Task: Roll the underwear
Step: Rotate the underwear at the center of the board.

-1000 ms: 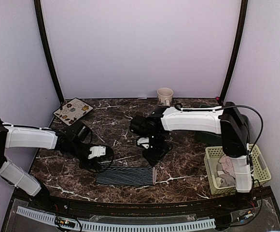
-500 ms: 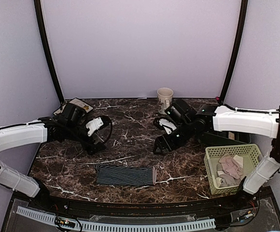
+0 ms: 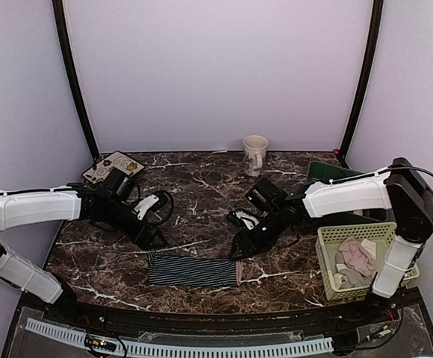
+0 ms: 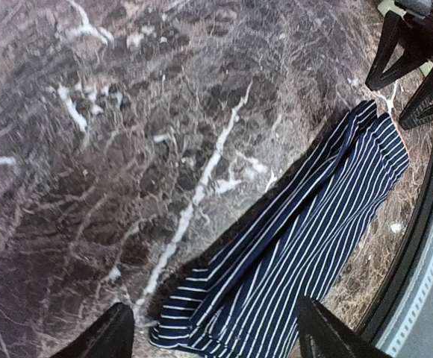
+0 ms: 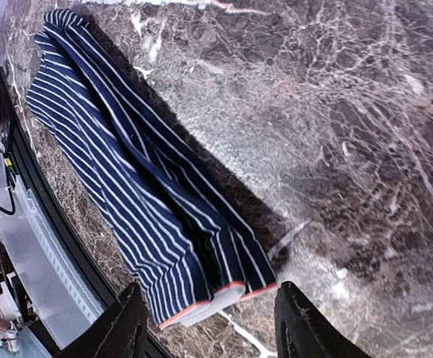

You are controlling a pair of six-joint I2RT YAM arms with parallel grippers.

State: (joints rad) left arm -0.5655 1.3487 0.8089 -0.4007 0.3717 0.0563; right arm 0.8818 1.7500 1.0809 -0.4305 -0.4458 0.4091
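Note:
The navy underwear with thin white stripes (image 3: 194, 271) lies folded into a long flat band near the table's front edge; its right end has an orange-edged waistband (image 5: 224, 294). It also shows in the left wrist view (image 4: 306, 246). My left gripper (image 3: 151, 239) is open and empty just above the band's left end. My right gripper (image 3: 240, 247) is open and empty just above its right end. The pink underwear (image 3: 354, 257) lies in the green basket (image 3: 328, 237) at the right.
A beige mug (image 3: 255, 151) stands at the back centre. A patterned square coaster (image 3: 112, 168) lies at the back left. A dark green box (image 3: 328, 173) sits behind the basket. The table's black front rim (image 3: 201, 317) runs close below the garment.
Both arms swung away from the garment half a second ago and have come back down to its two ends. The striped band has stayed in place.

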